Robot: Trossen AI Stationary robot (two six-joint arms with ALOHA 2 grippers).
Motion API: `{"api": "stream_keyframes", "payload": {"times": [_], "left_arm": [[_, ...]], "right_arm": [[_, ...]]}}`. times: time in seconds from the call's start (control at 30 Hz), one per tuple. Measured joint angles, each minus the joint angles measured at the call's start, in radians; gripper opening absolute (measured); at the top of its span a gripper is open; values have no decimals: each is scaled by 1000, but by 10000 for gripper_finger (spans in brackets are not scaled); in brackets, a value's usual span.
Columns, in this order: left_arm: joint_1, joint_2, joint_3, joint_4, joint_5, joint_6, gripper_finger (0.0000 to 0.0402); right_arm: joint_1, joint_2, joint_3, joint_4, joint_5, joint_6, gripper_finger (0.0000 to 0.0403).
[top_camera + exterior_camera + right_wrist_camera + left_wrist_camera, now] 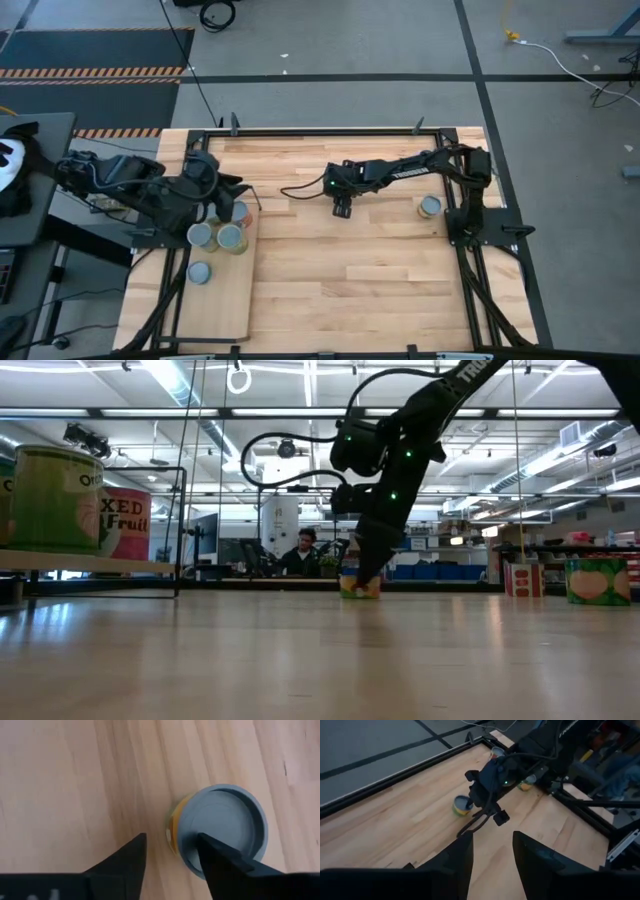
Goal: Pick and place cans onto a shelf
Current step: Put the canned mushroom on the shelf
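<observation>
A can with a yellow label and grey lid (225, 827) stands upright on the plank tabletop at mid-table. It also shows in the low view (360, 588) and the left wrist view (462, 805). My right gripper (171, 845) is open and points down at it. One finger (215, 857) lies over the lid's near edge, and the gap is partly over the can's edge and partly over bare wood beside it. My left gripper (492, 847) is open and empty above the shelf (225, 300), near several cans (231, 238) standing on it. My right gripper's one finger (215, 857) overlaps the near rim of the yellow can's lid (197, 832) in the wrist view. I cannot tell whether it touches the can. The can stands upright on the table.
Another can (430, 207) stands on the table by the right arm's base. Two cans show at the right of the low view (598, 580). Black frame rails (330, 131) edge the table. A person (303, 552) sits in the room beyond the table.
</observation>
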Motion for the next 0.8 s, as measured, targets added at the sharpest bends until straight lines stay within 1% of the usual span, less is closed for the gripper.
{"api": "stream_keyframes", "payload": {"times": [0.13,0.23,0.37,0.47,0.53,0.6,0.67,0.8], "left_arm": [[11,2,-1,-5,-1,23,144],[11,2,-1,-5,-6,44,144],[10,2,-1,-5,-9,68,144],[10,2,-1,-5,-10,87,144],[10,2,-1,-5,-10,94,144],[10,2,-1,-5,-10,95,144],[10,2,-1,-5,-10,95,144],[10,9,-1,-4,-8,94,144]], "right_arm": [[12,11,2,5,-1,-4,155],[29,7,2,9,-1,-31,126],[50,7,1,25,-7,-107,69],[68,6,1,34,-60,-140,18],[84,0,0,36,-127,-142,12],[110,-4,-3,56,-193,-170,18],[144,-9,-5,89,-250,-237,20],[217,-8,-4,187,-355,-377,11]]}}
